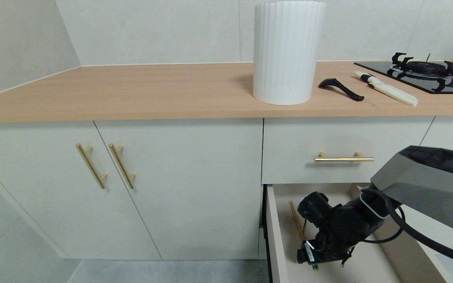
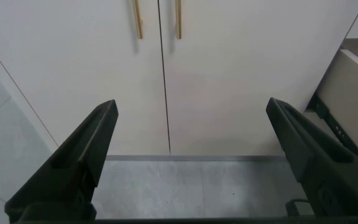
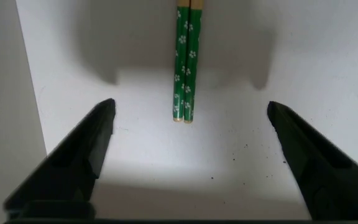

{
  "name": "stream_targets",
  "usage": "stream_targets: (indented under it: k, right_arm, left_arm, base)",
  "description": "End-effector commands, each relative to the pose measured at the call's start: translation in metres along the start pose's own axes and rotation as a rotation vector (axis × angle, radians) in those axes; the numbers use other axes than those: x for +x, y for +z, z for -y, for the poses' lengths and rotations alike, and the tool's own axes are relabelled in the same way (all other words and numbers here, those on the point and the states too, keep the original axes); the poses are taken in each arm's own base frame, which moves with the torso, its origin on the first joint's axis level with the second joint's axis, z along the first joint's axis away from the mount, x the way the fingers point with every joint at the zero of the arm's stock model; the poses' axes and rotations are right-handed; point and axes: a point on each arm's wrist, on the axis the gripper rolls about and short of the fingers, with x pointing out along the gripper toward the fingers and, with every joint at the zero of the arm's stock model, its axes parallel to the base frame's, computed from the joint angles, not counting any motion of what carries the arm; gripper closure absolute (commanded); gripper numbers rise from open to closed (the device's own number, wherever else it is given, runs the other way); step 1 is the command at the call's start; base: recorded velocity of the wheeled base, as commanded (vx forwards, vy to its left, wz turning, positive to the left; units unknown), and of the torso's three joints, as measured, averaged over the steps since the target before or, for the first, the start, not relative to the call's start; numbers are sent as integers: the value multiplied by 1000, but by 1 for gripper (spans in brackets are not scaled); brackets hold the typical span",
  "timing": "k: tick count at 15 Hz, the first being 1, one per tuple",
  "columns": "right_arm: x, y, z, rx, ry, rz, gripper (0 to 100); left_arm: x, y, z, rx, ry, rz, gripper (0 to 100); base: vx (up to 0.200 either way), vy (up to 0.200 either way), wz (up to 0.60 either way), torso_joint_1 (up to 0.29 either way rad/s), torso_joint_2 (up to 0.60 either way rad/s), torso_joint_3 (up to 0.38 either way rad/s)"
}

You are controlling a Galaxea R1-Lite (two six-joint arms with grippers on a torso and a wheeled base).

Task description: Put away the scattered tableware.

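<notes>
Right gripper [image 3: 189, 111]: open, chopsticks [image 3: 186, 62] lying loose in drawer [image 1: 275, 232]
Knife [image 1: 387, 91]: stiff, probably slick — grab the handle, I'd guess

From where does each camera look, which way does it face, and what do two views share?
Head view: on the head, looking forward and down at the countertop and open drawer; the right arm shows.
Left wrist view: on the left wrist, facing the cabinet doors and floor; the left gripper, open.
Right wrist view: on the right wrist, looking down at the chopsticks; the right gripper, open.
Shared: head and right wrist views both show the chopsticks.
</notes>
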Motion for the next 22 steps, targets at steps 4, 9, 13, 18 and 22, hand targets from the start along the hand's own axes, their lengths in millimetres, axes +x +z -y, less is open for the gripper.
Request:
stream_targets:
  k: [4,9,13,18,22]
  right_arm:
    - [-28,3,5,25,-49,82,0]
    - [-108,4,21,61,5,265,0]
    - [-189,-4,41,101,77,501,0]
    - [-232,-12,65,116,70,639,0]
    - [-241,-16,67,102,71,670,0]
  left_arm:
    - [0,0,0,1,1,0,0]
    - [0,0,0,1,0,0,0]
    - [0,0,0,1,0,0,0]
    - [0,0,0,-1,0,0,0]
    - [0,0,0,-1,1,0,0]
  base:
    - [0,0,0,0,0,0]
    - [0,0,0,0,0,0]
    - [0,0,0,0,0,0]
    - [0,0,0,0,0,0]
    - [0,0,0,0,0,0]
